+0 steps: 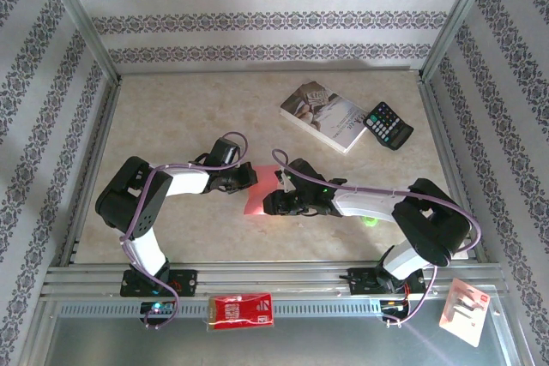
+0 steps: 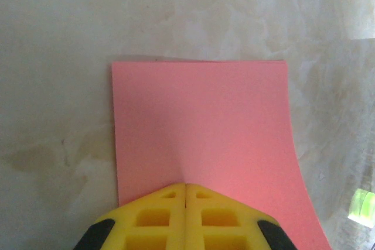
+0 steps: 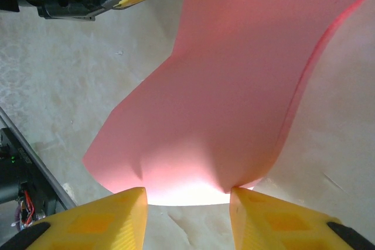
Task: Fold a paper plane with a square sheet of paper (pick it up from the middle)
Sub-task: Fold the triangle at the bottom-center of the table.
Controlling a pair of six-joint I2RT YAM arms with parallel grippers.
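Soft, even light from overhead, slightly hazy. White glare through the square sheet of paper (image 3: 222, 98) at its near edge; closest parts blurred.

The sheet of paper (image 2: 199, 121) is thin, matt and smooth. The bench (image 1: 171, 117) has a pale marbled, faintly glossy surface. The left pincer (image 2: 185, 188) and right pincer (image 3: 187, 198) have matt yellow plastic fingers. The front rail (image 1: 274, 276) is dull metal.
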